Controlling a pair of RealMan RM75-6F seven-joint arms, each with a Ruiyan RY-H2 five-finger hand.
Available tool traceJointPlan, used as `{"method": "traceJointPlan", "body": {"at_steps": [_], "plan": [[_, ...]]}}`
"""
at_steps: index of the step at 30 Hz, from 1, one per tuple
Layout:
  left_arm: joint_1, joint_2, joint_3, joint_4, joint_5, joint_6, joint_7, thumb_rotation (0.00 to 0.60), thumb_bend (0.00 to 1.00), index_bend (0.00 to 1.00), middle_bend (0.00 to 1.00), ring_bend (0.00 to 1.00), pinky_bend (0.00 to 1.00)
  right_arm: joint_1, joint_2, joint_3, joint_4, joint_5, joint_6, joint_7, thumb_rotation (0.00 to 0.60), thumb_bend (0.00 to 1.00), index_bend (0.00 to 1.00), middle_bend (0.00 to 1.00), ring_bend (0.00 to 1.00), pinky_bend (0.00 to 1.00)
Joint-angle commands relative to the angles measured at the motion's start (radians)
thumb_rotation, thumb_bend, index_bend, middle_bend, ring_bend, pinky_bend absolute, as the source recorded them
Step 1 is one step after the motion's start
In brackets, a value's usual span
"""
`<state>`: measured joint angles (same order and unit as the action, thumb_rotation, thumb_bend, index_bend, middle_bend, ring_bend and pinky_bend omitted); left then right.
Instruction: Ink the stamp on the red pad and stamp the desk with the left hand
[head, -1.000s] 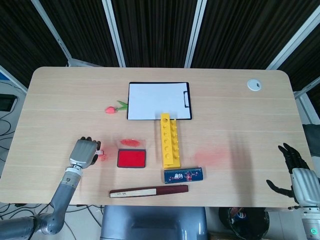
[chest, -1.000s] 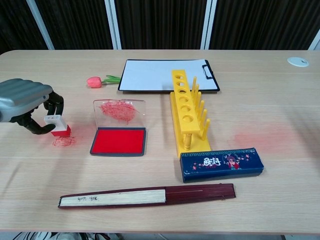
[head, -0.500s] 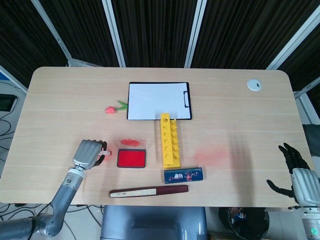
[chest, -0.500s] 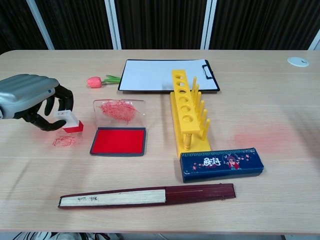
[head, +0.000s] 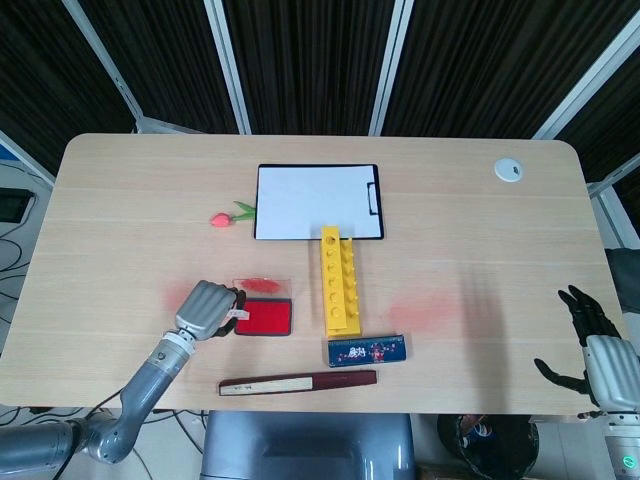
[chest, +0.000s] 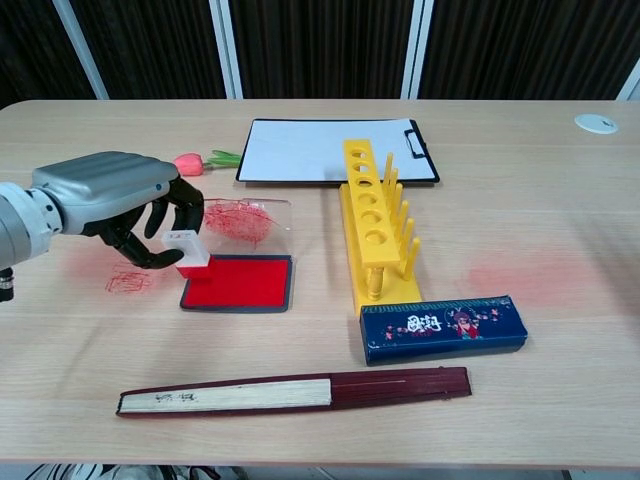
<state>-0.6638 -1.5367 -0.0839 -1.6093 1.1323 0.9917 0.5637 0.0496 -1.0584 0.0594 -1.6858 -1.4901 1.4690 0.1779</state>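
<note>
Desk (head: 480, 200): light wood, carries everything; a faint red stamped mark (chest: 127, 282) shows on it left of the pad.

Clipboard (head: 318, 201), far centre, white sheet, clip to the right. Not part of the task.

Yellow rack (chest: 378, 222) stands just right of the pad, running near to far. Closed folding fan (chest: 295, 390) lies along the near edge. Blue box (chest: 442, 327) sits at the rack's near end.

Red pad (chest: 238, 282): lid tipped open at its far side, ink face bare and facing up, so reachable from above.

Left hand (chest: 125, 205): fingers curled around the stamp (chest: 186, 249), pinching its white body. The stamp's base points down at the pad's left edge; whether it touches the ink cannot be told. Judged step: inking.

Right hand (head: 590, 345): near right edge, well apart from the work, fingers spread, holding nothing.

Tulip (head: 230, 214), small, lies left of the clipboard.
</note>
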Motion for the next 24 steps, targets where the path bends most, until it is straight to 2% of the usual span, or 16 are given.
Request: {"method": "traceJointPlan", "body": {"at_steps": [1, 11, 24], "plan": [[-0.032, -0.009, -0.016, -0.006, -0.047, -0.029, 0.049, 0.600, 0.48, 0.73, 0.73, 0.55, 0.63, 0.000, 0.001, 0.000, 0.000, 0.002, -0.001, 0.002, 0.600, 0.26, 0.07, 0.00, 0.00, 0.19], [-0.088, -0.055, -0.033, 0.006, -0.174, -0.049, 0.161, 0.600, 0.48, 0.73, 0.73, 0.55, 0.63, 0.001, 0.003, 0.003, -0.004, 0.012, -0.008, 0.006, 0.600, 0.27, 0.07, 0.00, 0.00, 0.19], [-0.134, -0.103, -0.018, 0.025, -0.306, -0.027, 0.272, 0.600, 0.48, 0.73, 0.73, 0.55, 0.64, 0.002, 0.005, 0.003, -0.007, 0.015, -0.012, 0.007, 0.600, 0.27, 0.07, 0.00, 0.00, 0.19]]}}
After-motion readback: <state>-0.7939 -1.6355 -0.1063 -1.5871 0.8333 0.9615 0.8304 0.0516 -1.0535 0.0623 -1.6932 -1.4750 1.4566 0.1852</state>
